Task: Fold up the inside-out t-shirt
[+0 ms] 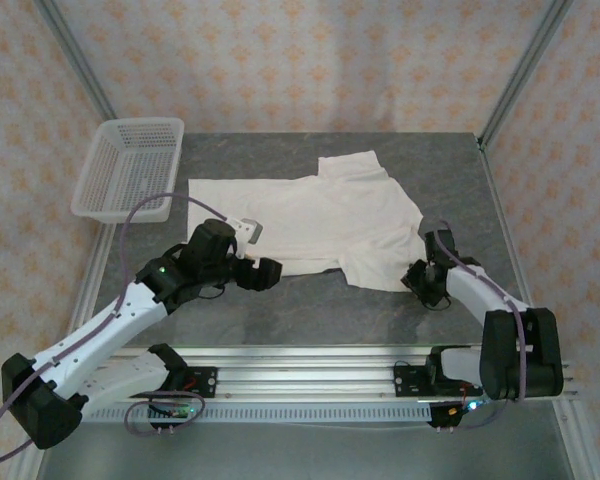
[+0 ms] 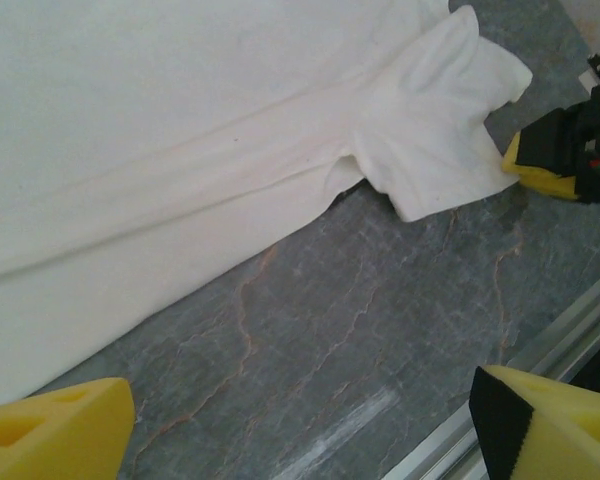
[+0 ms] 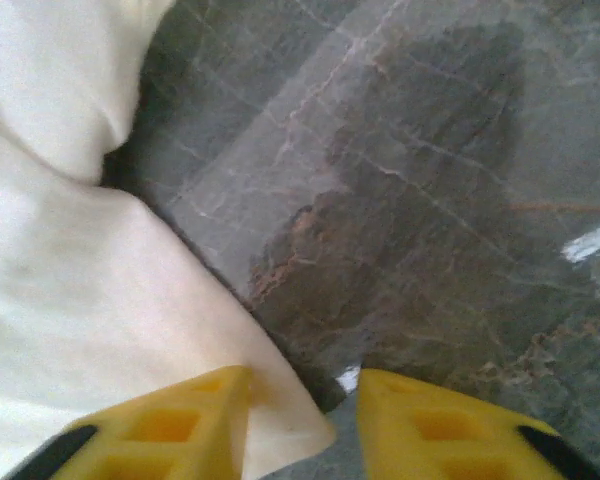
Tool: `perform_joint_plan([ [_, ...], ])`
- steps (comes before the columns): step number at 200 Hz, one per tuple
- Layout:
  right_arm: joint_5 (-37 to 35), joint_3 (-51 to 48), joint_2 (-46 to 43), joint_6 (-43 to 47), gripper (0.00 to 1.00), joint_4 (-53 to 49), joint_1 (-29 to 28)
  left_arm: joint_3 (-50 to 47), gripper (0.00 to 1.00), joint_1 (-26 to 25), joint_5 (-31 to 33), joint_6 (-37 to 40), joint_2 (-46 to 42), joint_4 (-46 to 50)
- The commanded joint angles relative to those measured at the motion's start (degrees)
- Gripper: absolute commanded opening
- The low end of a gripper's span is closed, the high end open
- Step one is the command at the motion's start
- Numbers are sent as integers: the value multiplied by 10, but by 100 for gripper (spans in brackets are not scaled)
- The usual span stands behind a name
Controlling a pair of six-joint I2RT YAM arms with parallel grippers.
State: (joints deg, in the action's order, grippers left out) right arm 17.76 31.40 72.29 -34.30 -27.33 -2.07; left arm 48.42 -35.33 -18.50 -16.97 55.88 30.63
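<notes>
— Grey marbled stone, that table [image 1: 310,300]. The shirt [image 1: 320,215] takes up the middle of it: cream, spread flat, its body running left to right.

— Any of it bunched?

— One sleeve points toward the back wall, the other toward the near right. A few soft creases, nothing more.

— And the white thing on the left?

— A mesh basket [image 1: 130,165] at the far left corner, partly over the table's edge and very close to the shirt.

— Where are the arms?

— Both are at the shirt's near side. The left gripper [image 2: 302,400] has its yellow fingers spread wide over bare stone, just beside the hem, with nothing between them.

— The right one?

— The right gripper [image 3: 305,385] is at the near sleeve. Its fingers stand apart too, with the sleeve's corner lying at the left finger and poking into the gap. It isn't pinched.
</notes>
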Motion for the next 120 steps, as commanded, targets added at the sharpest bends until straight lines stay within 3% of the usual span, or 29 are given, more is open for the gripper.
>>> perform_joint_plan([
  [1, 31, 6, 24, -6, 13, 48, -8, 12, 91, -7, -5, 26, -1, 19],
  [16, 36, 20, 18, -4, 0, 39, -13, 10, 93, -10, -5, 27, 0, 18],
  [67, 58, 148, 37, -47, 0, 28, -61, 10, 95, -12, 24, 19, -10, 12],
  [120, 7, 458, 296, -71, 0, 18, -59, 0, 96, -13, 47, 3, -17, 16],
])
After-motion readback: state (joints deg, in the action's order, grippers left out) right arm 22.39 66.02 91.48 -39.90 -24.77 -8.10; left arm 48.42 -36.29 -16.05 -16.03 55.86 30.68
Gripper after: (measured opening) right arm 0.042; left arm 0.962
